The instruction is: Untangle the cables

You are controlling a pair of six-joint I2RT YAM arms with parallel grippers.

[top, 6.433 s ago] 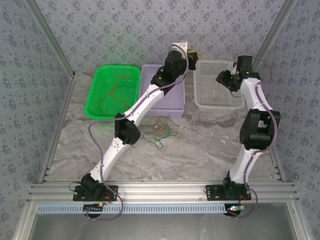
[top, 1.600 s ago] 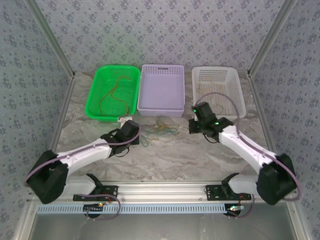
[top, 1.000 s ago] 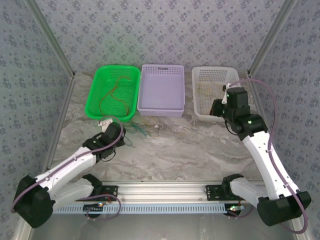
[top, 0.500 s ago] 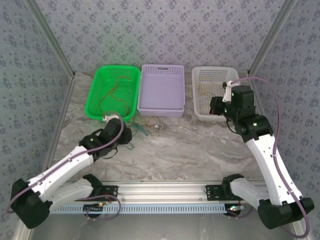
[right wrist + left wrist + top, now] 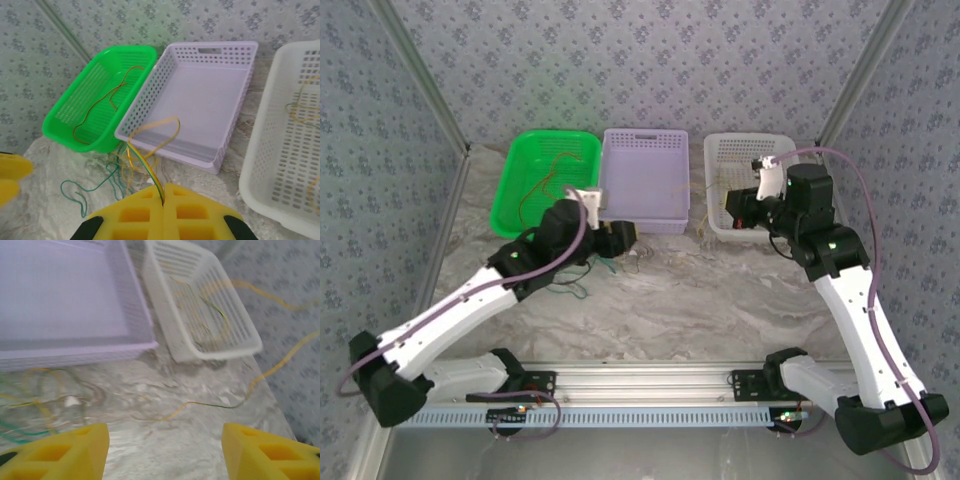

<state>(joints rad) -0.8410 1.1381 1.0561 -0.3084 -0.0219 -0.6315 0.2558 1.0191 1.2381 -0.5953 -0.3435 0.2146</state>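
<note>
Left gripper (image 5: 618,236) hangs just in front of the purple basket (image 5: 645,180), and on the wrist feed I see its fingers (image 5: 75,450) standing wide apart with nothing between them. My left arm (image 5: 470,300) reaches from a low elbow at the near left corner, its forearm slanting up and right across the marble tabletop (image 5: 720,300).

Furthest left, a thin red-orange cable (image 5: 120,86) lies curled alone on the floor of the green basket (image 5: 505,205). Just in front of the gap between the green and purple baskets, the tangle of cables (image 5: 129,162) sits on the marble as a loose knot of fine yellow and green strands. One green cable (image 5: 570,291) trails out of it toward the near edge.

Out of the tangle a yellow cable (image 5: 147,170) loops up and ends in the right gripper (image 5: 163,192), whose jaws are pressed together on the strand. That gripper hovers by the near left corner of the white basket (image 5: 260,150), pointing left. More thin yellow wire lies inside that basket. My right arm (image 5: 850,300) rises steeply from an elbow at the near right corner.
</note>
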